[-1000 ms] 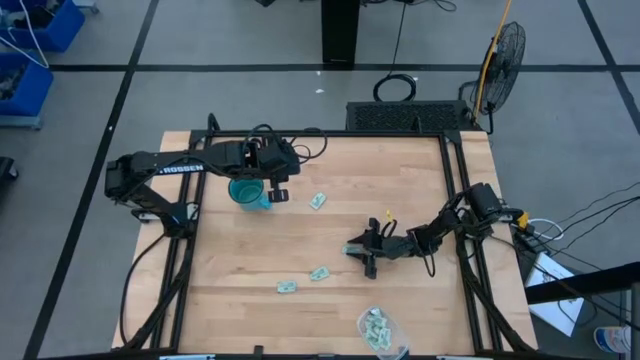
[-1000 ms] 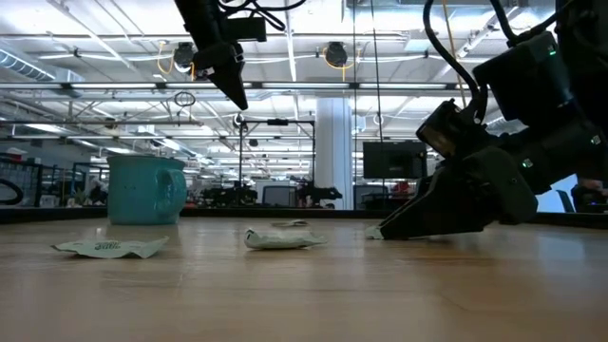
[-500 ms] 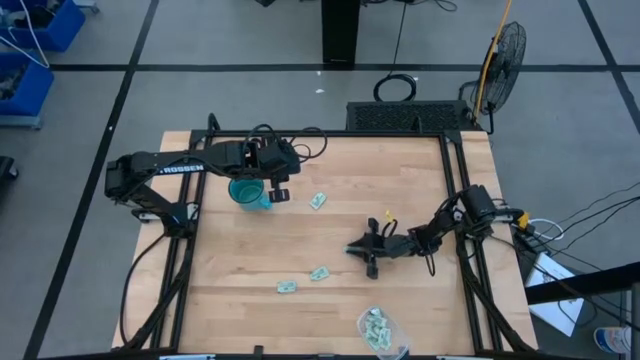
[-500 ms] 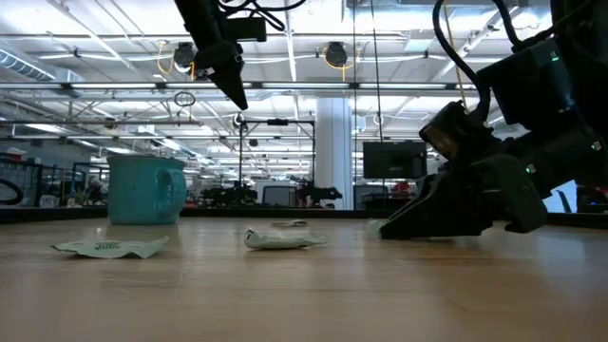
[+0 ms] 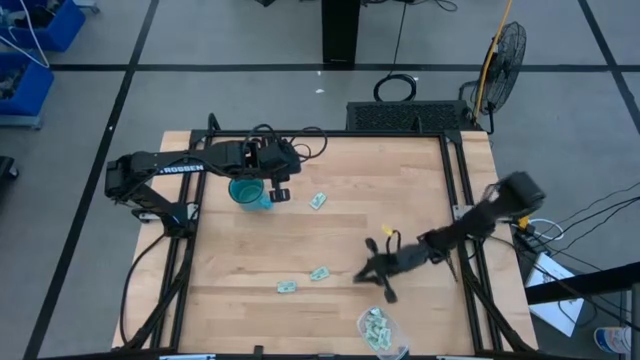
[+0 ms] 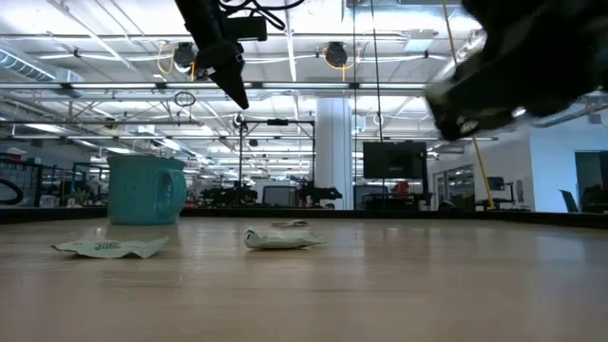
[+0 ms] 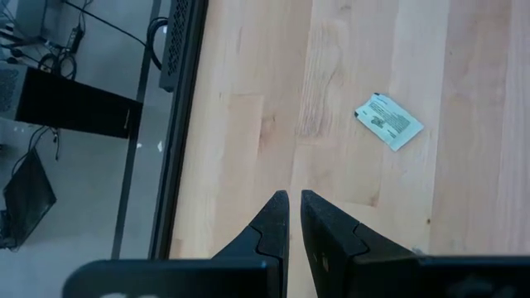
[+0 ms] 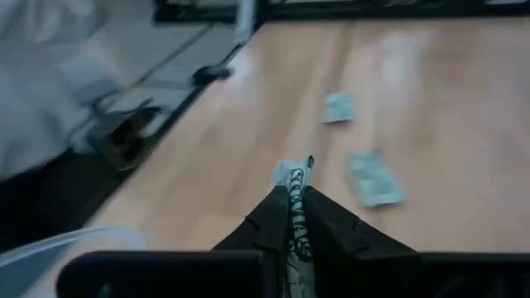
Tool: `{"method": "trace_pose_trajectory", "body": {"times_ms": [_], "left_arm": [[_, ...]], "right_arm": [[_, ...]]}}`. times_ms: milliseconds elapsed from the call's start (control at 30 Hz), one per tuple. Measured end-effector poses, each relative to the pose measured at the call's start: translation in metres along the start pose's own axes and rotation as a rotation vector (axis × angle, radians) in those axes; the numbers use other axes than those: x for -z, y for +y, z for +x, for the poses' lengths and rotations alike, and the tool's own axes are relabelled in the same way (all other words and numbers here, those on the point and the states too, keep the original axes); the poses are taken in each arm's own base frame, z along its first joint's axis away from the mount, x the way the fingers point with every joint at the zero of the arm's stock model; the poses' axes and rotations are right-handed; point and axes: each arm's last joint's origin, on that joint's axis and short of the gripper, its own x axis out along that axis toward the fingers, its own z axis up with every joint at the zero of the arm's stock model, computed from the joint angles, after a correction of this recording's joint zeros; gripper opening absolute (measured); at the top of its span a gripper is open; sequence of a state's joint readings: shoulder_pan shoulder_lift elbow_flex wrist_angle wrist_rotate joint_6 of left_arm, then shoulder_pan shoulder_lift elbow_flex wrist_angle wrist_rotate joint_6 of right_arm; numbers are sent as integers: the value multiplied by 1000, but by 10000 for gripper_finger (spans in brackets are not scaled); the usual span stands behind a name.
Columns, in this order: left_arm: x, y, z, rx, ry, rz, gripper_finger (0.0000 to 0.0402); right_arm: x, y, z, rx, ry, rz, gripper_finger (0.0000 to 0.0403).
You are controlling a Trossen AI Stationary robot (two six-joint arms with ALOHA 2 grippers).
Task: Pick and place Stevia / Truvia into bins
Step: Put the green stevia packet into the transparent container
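Observation:
My right gripper (image 5: 368,276) is above the table's near middle, shut on a pale green and white sachet (image 8: 291,175); it shows blurred high in the low view (image 6: 513,85). Three more sachets lie flat on the wood (image 5: 318,201), (image 5: 320,272), (image 5: 287,287). The teal mug (image 5: 245,192) stands at the far left. The clear tub (image 5: 380,330) holds several sachets near the front edge. My left gripper (image 5: 279,192) hangs shut and empty just right of the mug, high above the table (image 6: 236,95). My right gripper pinches the sachet between its two fingers, with the sachet's end (image 8: 292,172) sticking out past the fingertips. The sachet is lifted clear of the table. The rest of it runs back between the fingers (image 8: 273,217).
The table's black frame rails run along the left (image 5: 185,250) and right (image 5: 465,240) edges. The tub's rim also shows in the right wrist view (image 8: 50,248). A sachet lies on the wood between the mug and the tub.
My right gripper has risen off the table with the sachet and swung toward the table's near edge, toward the tub. It rested low on the wood before and is now high and blurred in the low view.

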State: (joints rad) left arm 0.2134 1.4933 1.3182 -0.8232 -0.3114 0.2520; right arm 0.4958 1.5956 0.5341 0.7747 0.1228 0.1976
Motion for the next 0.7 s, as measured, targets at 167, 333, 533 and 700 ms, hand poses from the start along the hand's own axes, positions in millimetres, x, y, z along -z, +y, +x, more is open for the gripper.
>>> {"method": "trace_pose_trajectory", "body": {"times_ms": [167,333,533,700], "left_arm": [[-1,0,0,1,-16,-5,42],[-1,0,0,2,-15,-33,42],[-1,0,0,3,-15,-53,42],[-1,0,0,4,-16,-78,42]], "right_arm": [[-17,44,-9,-22,244,67,31],[-14,72,-17,-16,334,344,36],[-3,93,-23,-21,377,474,55],[1,94,-22,-12,386,447,82]]}}
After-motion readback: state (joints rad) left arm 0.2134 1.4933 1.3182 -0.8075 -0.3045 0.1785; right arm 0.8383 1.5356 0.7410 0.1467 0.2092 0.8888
